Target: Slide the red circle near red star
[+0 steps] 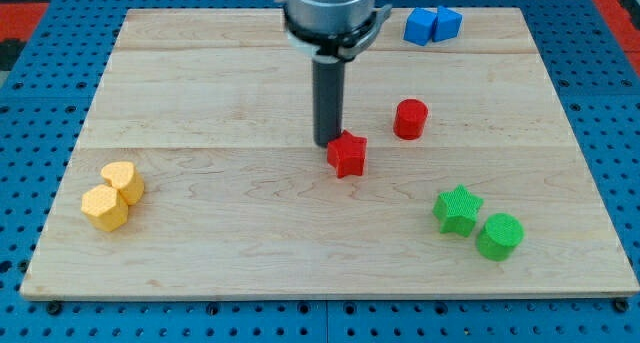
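The red circle (pixel 410 119) stands on the wooden board right of centre. The red star (pixel 347 154) lies to its lower left, a short gap away. My tip (pixel 327 143) is at the end of the dark rod, just left of and above the red star, touching or almost touching it. The red circle is to the tip's right, beyond the star's upper point.
Two blue blocks (pixel 432 25) sit at the view's top right edge of the board. A green star (pixel 458 209) and a green circle (pixel 499 236) sit at the lower right. A yellow heart (pixel 122 180) and a yellow hexagon (pixel 104 208) sit at the lower left.
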{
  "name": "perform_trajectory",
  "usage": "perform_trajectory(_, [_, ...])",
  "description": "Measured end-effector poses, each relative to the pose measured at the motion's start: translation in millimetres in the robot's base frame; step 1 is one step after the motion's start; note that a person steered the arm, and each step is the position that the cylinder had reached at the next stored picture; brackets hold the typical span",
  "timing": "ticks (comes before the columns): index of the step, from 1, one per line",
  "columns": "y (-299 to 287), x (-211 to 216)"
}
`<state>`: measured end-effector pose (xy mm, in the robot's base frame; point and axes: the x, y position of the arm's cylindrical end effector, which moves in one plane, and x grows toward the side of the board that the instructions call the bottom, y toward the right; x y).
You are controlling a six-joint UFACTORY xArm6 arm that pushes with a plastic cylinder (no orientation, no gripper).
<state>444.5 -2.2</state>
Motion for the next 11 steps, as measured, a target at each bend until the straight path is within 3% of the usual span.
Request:
perform_trajectory(3, [34.1,-75.4])
perform_trajectory(4, [119.8,-103.8])
perform_trajectory(5, [183.0,-85.4])
perform_trajectory(8, [29.3,-55.1])
perform_trajectory(9, [78.6,-75.5])
perform_trajectory(10, [149.2,-43.1])
perform_trajectory(11, [115.8,-22.6])
